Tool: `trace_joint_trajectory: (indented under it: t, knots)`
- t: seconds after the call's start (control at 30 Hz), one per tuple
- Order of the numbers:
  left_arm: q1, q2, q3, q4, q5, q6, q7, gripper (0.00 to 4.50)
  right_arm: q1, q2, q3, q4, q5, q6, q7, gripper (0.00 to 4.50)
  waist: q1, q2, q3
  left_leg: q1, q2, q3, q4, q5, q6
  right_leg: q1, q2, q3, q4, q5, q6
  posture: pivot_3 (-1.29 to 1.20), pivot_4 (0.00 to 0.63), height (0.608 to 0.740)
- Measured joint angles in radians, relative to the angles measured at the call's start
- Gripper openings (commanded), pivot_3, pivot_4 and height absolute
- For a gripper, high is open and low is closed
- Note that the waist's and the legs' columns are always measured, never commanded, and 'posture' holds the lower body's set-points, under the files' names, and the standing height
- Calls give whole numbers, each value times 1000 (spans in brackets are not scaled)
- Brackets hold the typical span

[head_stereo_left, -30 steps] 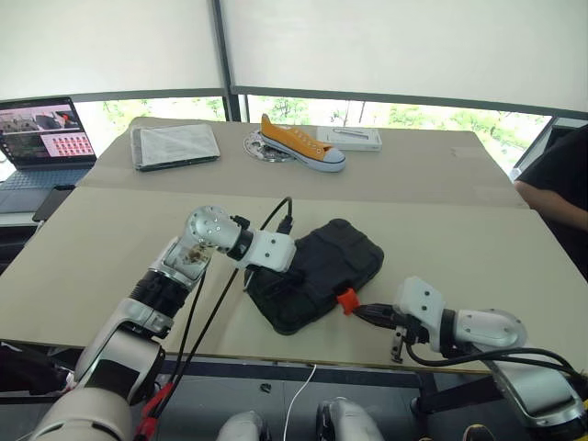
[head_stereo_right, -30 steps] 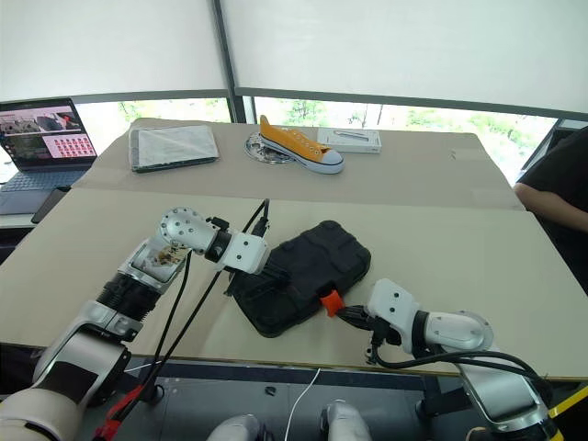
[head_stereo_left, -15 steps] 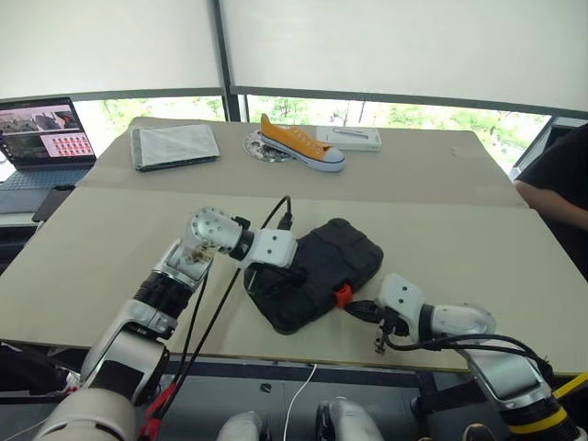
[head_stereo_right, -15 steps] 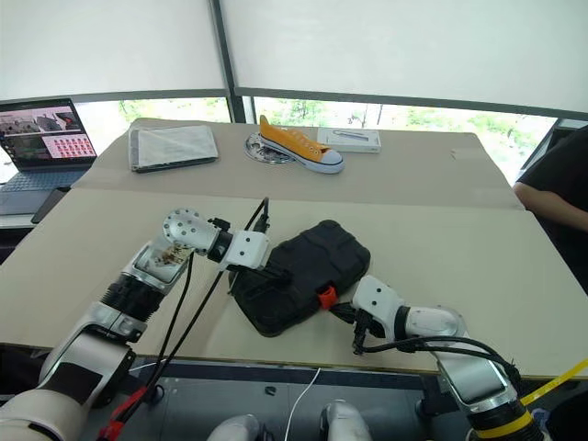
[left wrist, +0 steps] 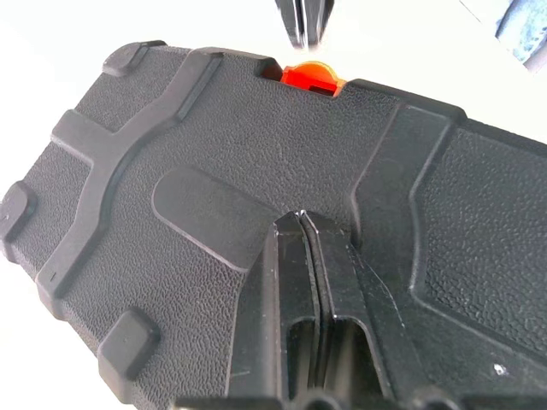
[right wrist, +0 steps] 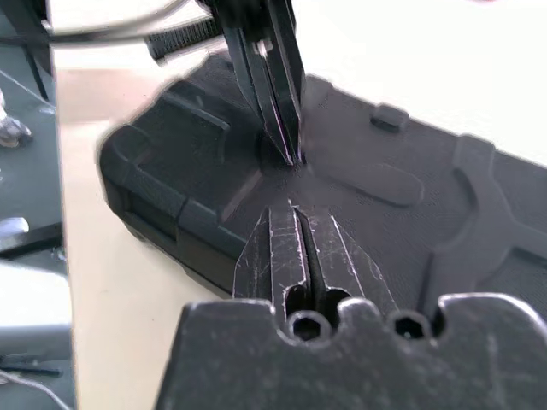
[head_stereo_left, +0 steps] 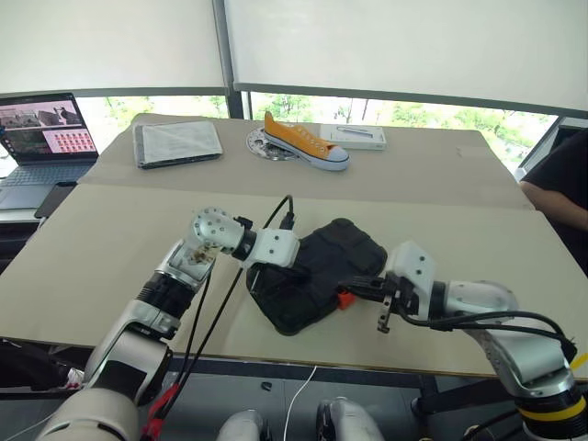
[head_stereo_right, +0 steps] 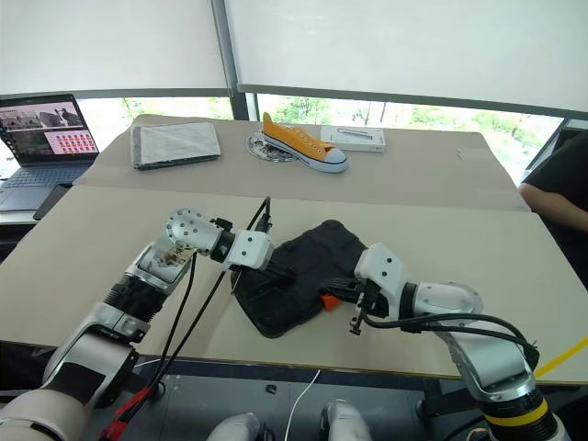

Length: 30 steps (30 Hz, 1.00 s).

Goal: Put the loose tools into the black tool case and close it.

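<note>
The black tool case [head_stereo_left: 317, 271] lies closed in the middle of the table, its small orange latch [head_stereo_left: 345, 299] on the edge nearest me. My left gripper [left wrist: 301, 215] is shut, its tips resting on the textured lid. My right gripper [right wrist: 291, 210] is also shut and empty. It hovers level at the latch edge [left wrist: 309, 77], pointing across the lid toward the left gripper's fingers [right wrist: 275, 102]. The loose tools are out of view.
At the back of the table stand an orange sneaker [head_stereo_left: 303, 142], a grey folder [head_stereo_left: 176, 142] and a white box [head_stereo_left: 354, 136]. A laptop [head_stereo_left: 37, 138] sits far left. A person's dark sleeve [head_stereo_left: 560, 184] shows at the right edge.
My right gripper has risen slightly at the case's latch side. The left gripper has stayed on the lid.
</note>
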Motion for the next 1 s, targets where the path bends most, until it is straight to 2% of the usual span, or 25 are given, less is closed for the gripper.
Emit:
trace_joint_trajectory:
  t: [0.17, 0.3, 0.43, 0.67, 1.0]
  knots:
    - [-3, -3, 0, 10, 0, -5, 2, 66, 18, -23, 17, 20, -31, -18, 0, 0, 1, 0, 0, 0, 0, 0, 0, 0, 1, 0, 0, 0, 0, 0, 0, 0, 150, 733]
    - [-5, -3, 3, 16, 0, -11, 3, 66, 127, -77, -32, -21, -20, -6, 11, 0, 3, 0, 0, 0, 0, 0, 0, -1, 2, 0, -1, 0, -1, -1, 1, 0, 150, 733]
    - [-13, -3, 4, 35, 1, -14, 3, 66, 171, -80, -60, -60, -1, 19, 3, 0, 0, 0, 0, 0, 0, 0, 0, -2, 3, 0, -1, 1, -1, -1, 2, 0, 150, 733]
    - [-26, -16, 3, 55, 2, -27, 2, 66, 180, -66, -57, -64, 0, 32, -35, 0, 3, 0, 0, -1, 0, 0, -1, -2, 3, 0, -1, 0, -2, -1, 2, 0, 150, 733]
    - [-36, -35, 0, 65, 9, -37, -1, 66, 125, 19, 58, 79, -102, -15, -76, 0, 3, 0, 0, -1, 0, 0, -1, -2, 4, -1, -1, 0, -2, -1, 3, 0, 150, 733]
